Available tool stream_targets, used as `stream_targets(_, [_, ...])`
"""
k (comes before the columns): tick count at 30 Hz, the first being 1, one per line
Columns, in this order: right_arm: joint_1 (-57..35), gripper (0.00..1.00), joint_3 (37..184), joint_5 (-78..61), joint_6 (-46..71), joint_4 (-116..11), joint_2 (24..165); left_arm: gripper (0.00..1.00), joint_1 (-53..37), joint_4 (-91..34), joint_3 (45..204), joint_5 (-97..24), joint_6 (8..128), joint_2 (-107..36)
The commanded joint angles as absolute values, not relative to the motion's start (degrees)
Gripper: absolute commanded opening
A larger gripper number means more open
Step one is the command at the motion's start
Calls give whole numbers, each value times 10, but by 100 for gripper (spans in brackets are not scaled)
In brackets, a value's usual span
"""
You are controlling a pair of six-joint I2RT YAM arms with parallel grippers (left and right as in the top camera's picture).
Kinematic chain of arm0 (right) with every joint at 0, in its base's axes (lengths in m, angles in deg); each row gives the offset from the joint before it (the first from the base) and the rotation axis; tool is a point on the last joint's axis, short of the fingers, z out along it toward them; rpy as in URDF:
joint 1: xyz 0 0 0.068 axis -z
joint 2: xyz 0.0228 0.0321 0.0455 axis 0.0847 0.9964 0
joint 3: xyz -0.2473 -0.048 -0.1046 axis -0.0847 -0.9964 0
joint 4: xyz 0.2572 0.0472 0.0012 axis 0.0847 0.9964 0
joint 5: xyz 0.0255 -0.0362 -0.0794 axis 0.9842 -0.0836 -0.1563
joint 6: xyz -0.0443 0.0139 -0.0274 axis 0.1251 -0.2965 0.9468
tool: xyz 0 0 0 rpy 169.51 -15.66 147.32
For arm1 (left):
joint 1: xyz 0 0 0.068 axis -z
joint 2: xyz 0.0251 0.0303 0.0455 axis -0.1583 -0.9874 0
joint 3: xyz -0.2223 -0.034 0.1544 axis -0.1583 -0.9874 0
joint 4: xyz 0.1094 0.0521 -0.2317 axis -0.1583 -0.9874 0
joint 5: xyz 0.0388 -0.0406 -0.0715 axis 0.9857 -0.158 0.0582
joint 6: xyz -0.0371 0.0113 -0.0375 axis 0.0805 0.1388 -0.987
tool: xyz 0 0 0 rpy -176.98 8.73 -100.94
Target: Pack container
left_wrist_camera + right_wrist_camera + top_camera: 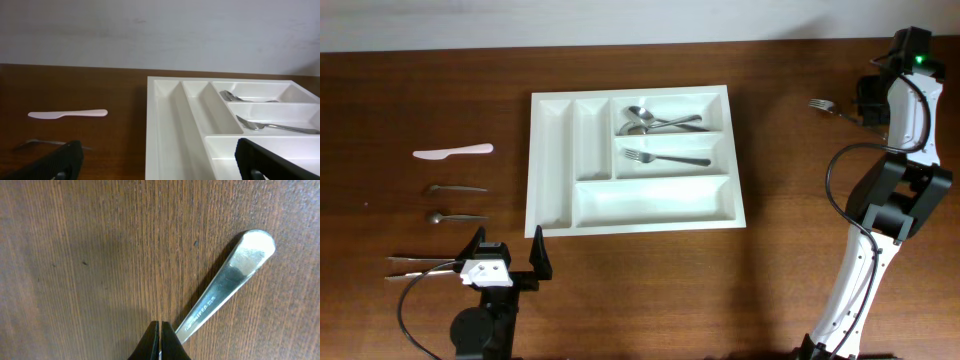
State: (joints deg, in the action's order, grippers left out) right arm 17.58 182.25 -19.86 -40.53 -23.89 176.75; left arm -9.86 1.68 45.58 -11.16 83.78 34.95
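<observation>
Tray: the white cutlery tray (pixel 552 160) lies flat in the middle of the table (pixel 800 250), its two narrow compartments on the left and three long ones on the right.
Already in it: a few spoons (pixel 655 122) in the top long compartment and one packed fork (pixel 665 157) in the middle one. The bottom long compartment and both narrow ones look bare.
Right gripper: the right gripper (pixel 160 340) is at the far right corner, well apart from the tray. Its fingers are pressed together above the handle of a loose fork (pixel 230 285), whose head sticks out toward the tray.
Left gripper: the left gripper (pixel 507 243) is raised near the tray's front left corner, fingers spread wide, holding nothing.
Waiting: a white knife (pixel 453 152) and two loose spoons (pixel 457 188) lie left of the tray. Two thin metal pieces lie nearer the left arm; I cannot tell what they are.
Step in hand: picking up the loose fork, by my reading. Whether it has cleared the wood I cannot tell.
Next move: take hold of it, carry it across to the middle long compartment, line it up with the packed fork, lower it inside the walls, then let go.
</observation>
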Motion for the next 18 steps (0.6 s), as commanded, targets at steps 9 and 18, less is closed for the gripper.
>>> stream_targets(9, [176, 4, 1801, -195, -399, -273, 1775, 99, -99, 17, 452, -111, 847, 355])
stream_targets(18, [176, 4, 1792, -194, -400, -275, 1775, 99, -99, 17, 452, -111, 847, 355])
